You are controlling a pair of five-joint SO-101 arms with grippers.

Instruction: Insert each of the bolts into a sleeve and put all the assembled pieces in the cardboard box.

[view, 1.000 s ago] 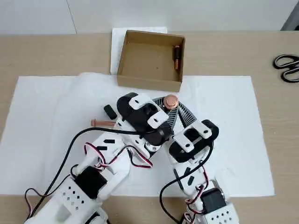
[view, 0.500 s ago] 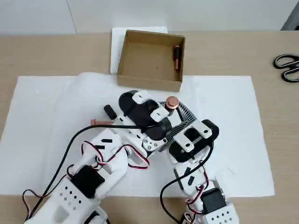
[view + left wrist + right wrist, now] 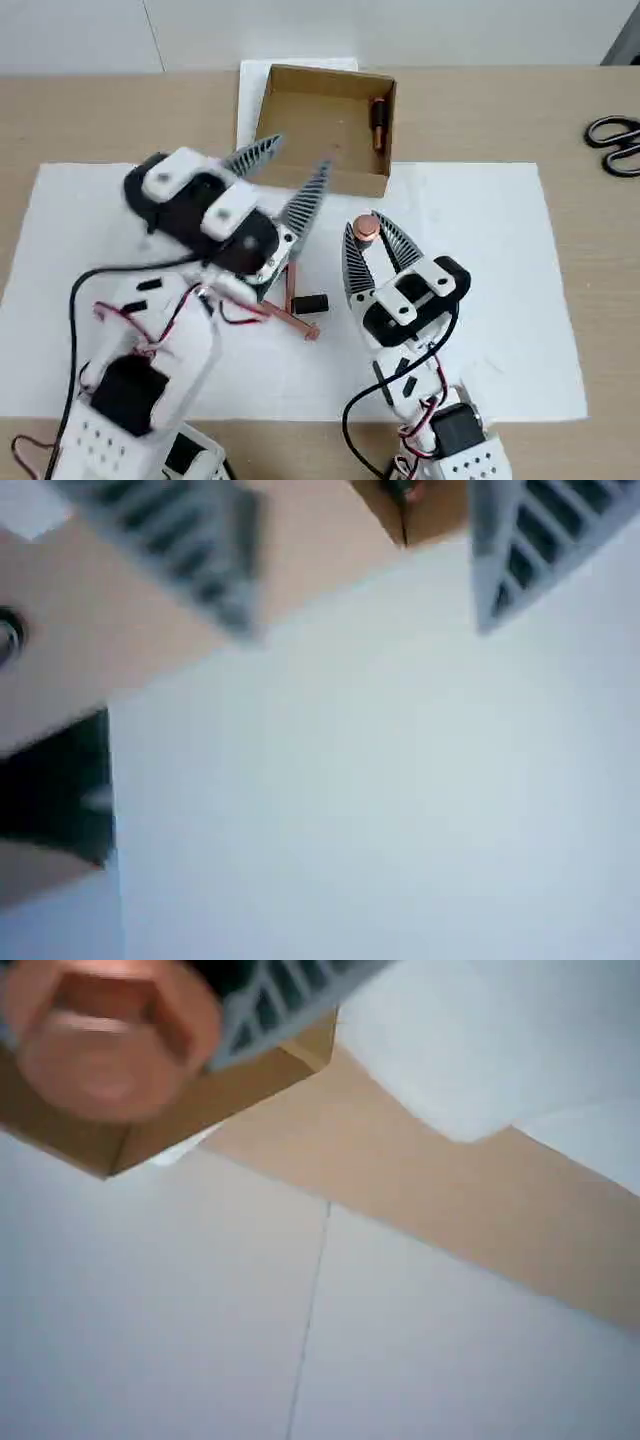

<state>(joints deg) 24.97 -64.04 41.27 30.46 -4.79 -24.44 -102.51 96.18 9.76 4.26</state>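
STEP: bolt-to-sleeve insertion was in hand, 1 piece boxed | NEXT: likely called for carrying the held bolt in its sleeve to the box | left gripper (image 3: 283, 180) hung above the paper's far edge, jaws spread, empty | sleeve (image 3: 310, 303) lay mid-paper | right gripper (image 3: 368, 233) clamped the upright bolt (image 3: 364, 227) | assembled piece (image 3: 379, 122) lay in the cardboard box (image 3: 318, 180), desk's far edge

The open cardboard box (image 3: 320, 178) holds one bolt-in-sleeve piece (image 3: 379, 122), which lies along a side wall. Just in front of the box, the right hand (image 3: 368, 223) grips a copper bolt (image 3: 364, 231) head-up. Farther out, a black sleeve (image 3: 310, 304) lies beside a second copper bolt (image 3: 300, 324).
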